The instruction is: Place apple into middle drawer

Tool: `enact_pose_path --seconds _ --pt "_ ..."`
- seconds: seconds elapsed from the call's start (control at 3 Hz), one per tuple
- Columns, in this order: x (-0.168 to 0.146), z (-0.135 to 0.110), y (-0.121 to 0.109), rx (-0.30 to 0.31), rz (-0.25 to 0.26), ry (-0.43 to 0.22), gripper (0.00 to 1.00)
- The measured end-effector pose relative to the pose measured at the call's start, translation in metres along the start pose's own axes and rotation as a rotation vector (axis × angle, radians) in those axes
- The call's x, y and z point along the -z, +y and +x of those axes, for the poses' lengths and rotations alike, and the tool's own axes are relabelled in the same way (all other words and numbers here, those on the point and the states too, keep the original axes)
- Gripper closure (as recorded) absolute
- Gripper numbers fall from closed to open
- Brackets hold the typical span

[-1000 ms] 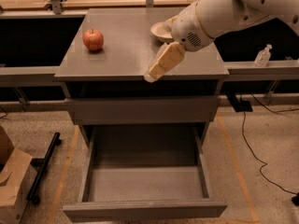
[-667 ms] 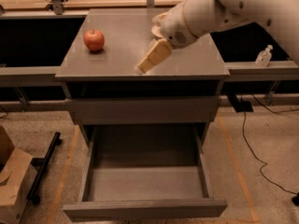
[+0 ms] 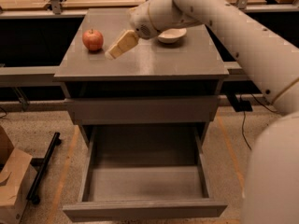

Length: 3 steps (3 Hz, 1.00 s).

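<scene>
Hand (image 3: 113, 53) had swung across worktop (image 3: 154, 62) toward back-left corner, just beside apple (image 3: 93, 39); its state: open. Grasp probably next; middle drawer (image 3: 145, 185) open.

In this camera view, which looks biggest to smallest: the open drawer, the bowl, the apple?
1. open drawer, by far
2. bowl and apple: alike, bowl wider, apple taller
The gripper hovers beside the apple.

Small round red apple (image 3: 93, 39), stem up, resting on cabinet top (image 3: 154, 62) at its left side. Middle drawer (image 3: 145, 185) matte grey, shallow, pulled far out, low in view. Gripper (image 3: 112, 54) just beside apple, not touching.
</scene>
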State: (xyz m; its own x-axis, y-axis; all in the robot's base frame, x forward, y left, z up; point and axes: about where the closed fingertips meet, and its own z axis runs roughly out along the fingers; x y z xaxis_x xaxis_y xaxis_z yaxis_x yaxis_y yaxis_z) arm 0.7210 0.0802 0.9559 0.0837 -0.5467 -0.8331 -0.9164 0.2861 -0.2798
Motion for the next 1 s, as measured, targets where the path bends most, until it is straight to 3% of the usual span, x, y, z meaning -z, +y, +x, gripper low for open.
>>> enact_pose_path --seconds 0.67,1.0 --pt "-0.086 0.003 -0.042 -0.072 0.057 -0.023 0.00" --pt "-0.122 0.009 -0.054 -0.120 0.058 -0.057 0.00"
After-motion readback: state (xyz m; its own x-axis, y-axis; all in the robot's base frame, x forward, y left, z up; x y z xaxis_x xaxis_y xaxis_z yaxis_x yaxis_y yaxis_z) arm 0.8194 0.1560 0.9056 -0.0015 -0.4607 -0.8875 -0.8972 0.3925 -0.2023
